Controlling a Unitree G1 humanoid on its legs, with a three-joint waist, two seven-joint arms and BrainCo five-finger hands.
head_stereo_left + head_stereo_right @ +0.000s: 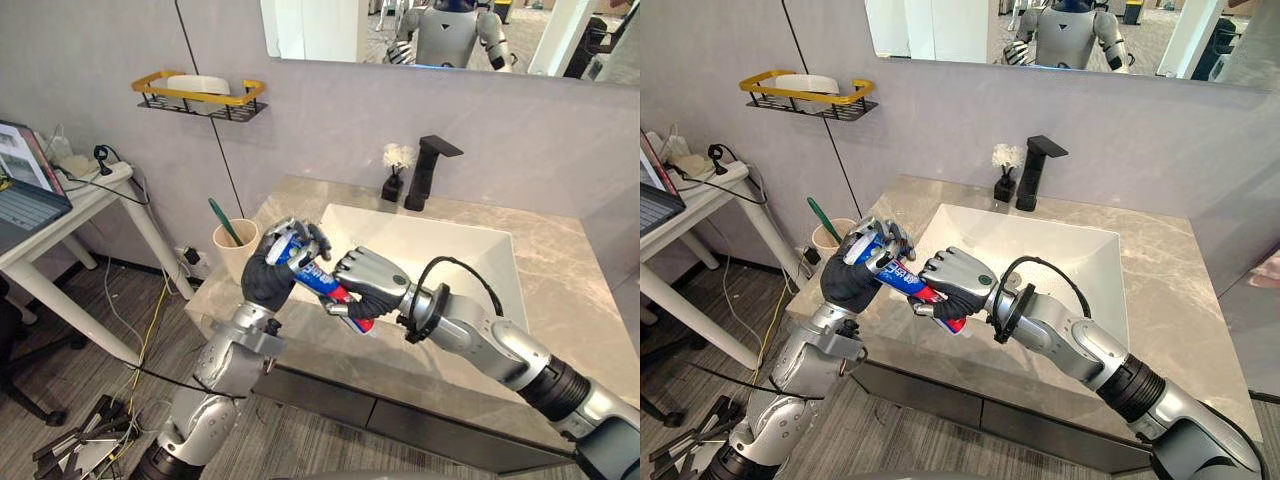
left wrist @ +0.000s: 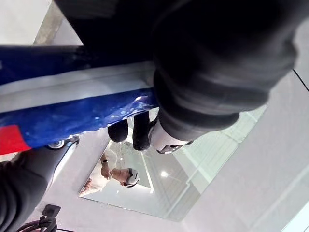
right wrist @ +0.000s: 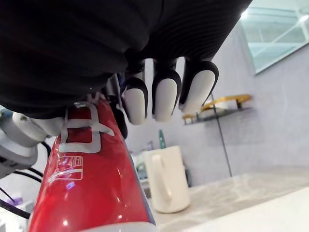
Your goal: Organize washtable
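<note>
Left robot hand (image 1: 265, 275) and right robot hand (image 1: 368, 275) both clamped on toothpaste tube (image 1: 320, 279), held above counter (image 1: 590, 290) front-left edge
Looks like a hand-over: one should release only once the other grips firm. Cup (image 1: 236, 255) with green toothbrush (image 1: 224, 221) just beside left robot hand, brush may block entry; sink (image 1: 450, 245) behind

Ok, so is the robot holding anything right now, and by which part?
A blue-and-red toothpaste tube, in both hands: the left hand curls round its blue upper end, the right hand round its red lower end.
</note>
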